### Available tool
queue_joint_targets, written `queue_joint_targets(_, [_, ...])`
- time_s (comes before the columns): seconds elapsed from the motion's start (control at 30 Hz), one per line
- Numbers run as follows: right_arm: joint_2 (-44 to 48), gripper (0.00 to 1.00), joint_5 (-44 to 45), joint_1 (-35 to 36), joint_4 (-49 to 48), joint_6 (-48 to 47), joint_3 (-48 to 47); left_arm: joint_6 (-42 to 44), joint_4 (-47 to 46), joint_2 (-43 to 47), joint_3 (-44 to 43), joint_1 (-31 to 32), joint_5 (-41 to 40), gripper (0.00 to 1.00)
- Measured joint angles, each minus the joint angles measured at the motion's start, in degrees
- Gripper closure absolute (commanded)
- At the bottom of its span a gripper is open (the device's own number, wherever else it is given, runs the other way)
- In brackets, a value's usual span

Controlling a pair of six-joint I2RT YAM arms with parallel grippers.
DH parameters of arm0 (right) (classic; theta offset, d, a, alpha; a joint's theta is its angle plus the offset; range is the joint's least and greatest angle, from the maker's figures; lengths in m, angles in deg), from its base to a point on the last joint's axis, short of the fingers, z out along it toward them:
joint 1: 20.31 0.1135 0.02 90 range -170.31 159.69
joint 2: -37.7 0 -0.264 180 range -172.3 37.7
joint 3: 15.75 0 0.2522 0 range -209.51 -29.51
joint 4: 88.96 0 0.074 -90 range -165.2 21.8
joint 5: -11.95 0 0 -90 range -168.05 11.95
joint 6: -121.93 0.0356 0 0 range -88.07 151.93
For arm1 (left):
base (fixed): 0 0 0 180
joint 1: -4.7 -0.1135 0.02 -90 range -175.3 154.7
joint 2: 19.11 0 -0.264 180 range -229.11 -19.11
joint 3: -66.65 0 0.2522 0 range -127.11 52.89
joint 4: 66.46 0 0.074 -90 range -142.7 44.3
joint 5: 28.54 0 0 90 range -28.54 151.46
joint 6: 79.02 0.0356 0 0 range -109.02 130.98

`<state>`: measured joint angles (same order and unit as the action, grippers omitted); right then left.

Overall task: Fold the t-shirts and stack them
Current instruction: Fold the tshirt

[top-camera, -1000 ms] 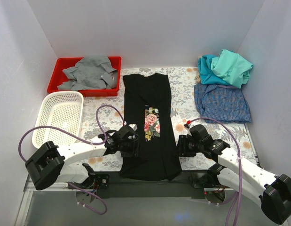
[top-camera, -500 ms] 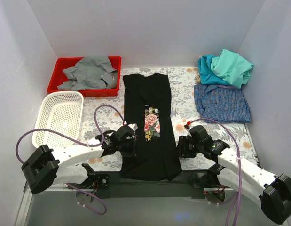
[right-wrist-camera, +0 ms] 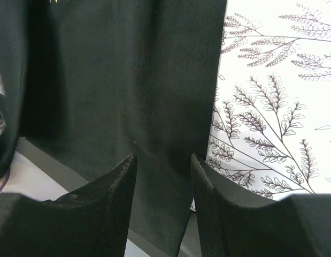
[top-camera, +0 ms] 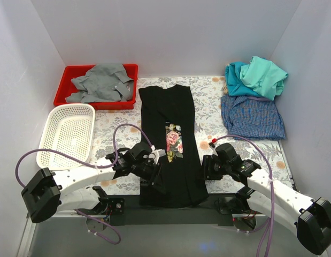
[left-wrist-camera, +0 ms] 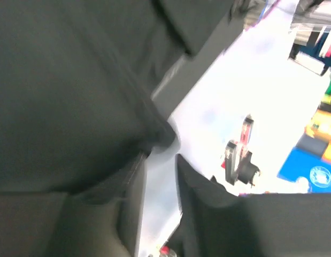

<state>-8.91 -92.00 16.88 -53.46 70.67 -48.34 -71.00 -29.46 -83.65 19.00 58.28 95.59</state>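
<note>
Right now the black t-shirt (top-camera: 173,112) lies lengthwise on the desk (top-camera: 117,126) between the two arms, its rose print facing up just beyond the left gripper (top-camera: 155,160). That gripper sits over the shirt's left edge near the hem, and the cloth beside it is rucked into a slanted fold. The left wrist view is blurred: dark cloth fills the space ahead of the fingers (left-wrist-camera: 128,203), and pale light shows through the gap between them, so I cannot tell whether this gripper is clenched on the cloth or released.

The right gripper (top-camera: 206,167) hovers at the shirt's right edge. Its fingers (right-wrist-camera: 114,198) stand apart, released, with flat black cloth beneath them and the desk's leaf-patterned cover just to their right.

Farther out from the right gripper, toward the back corner, the blue-checked shirt (top-camera: 252,118) lies flat, and the teal shirt (top-camera: 237,80) and mint-green shirt (top-camera: 264,75) are bunched together just beyond it. Out to the left of the left gripper stands a white mesh basket (top-camera: 47,134), and beyond that is a red tray (top-camera: 74,68) holding a grey shirt (top-camera: 101,83).
</note>
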Motion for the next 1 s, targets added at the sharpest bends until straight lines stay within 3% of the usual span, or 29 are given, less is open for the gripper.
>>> queue_joint_targets(0.03, [0.02,0.49,-0.09,0.02,0.04,0.0,0.11,-0.2,0.31,0.04,0.68,0.22,1.18,0.4])
queue_joint_targets(0.07, [0.13,0.49,-0.15,0.02,-0.04,0.0,0.22,0.09,1.01,0.04,1.44,0.46,1.99,0.24])
queue_joint_targets(0.33, [2.69,0.49,-0.07,0.04,0.76,0.0,0.96,-0.66,9.29,1.03,6.01,1.84,3.63,0.18])
queue_joint_targets(0.57, [6.67,0.48,2.8,0.07,5.38,0.5,0.96,-7.93,19.26,13.35,-1.79,2.19,-16.04,0.17])
queue_joint_targets(0.7, [10.75,0.49,3.74,0.07,9.42,2.08,0.96,-13.62,21.57,18.69,-1.84,2.19,-23.74,0.16])
queue_joint_targets(1.0, [20.63,0.47,2.43,0.07,18.6,6.38,1.9,-21.22,22.51,10.36,8.46,2.19,-26.67,0.15])
